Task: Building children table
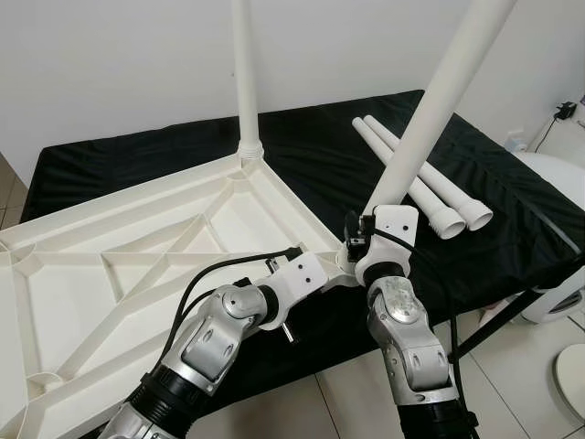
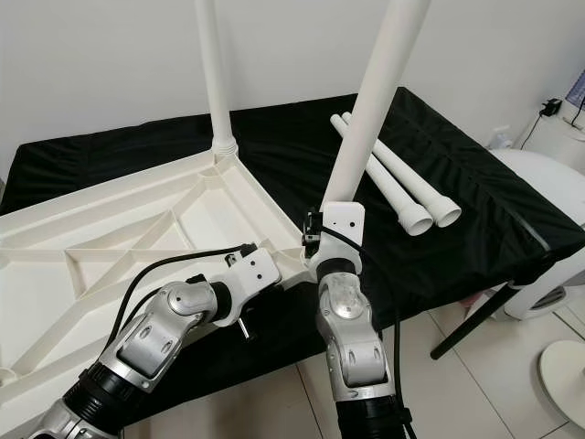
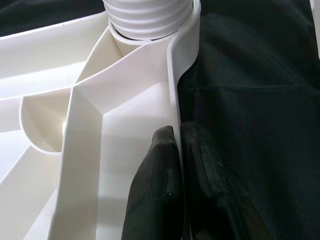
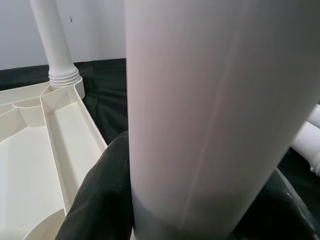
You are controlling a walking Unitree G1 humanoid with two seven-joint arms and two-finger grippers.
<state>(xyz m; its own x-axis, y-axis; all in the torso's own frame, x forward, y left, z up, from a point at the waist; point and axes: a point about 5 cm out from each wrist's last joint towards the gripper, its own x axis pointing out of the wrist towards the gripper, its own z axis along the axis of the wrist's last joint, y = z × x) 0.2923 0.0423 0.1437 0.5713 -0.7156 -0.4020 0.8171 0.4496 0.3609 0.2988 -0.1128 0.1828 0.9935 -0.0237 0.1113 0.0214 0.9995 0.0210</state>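
The white plastic table top [image 1: 137, 274], ribbed on its underside, lies upside down on a black cloth [image 1: 512, 229], with 1 smooth round leg [image 1: 245, 73] standing in its far corner beyond the left gripper [image 3: 177, 165], which pinches the thin rim. The right gripper [image 4: 165, 210] is closed around a second leg [image 1: 439, 101], tilted and cut off at the top, its lower end hidden behind the wrist. 2 spare tube legs [image 1: 430, 187] lie on the cloth beyond the right gripper.
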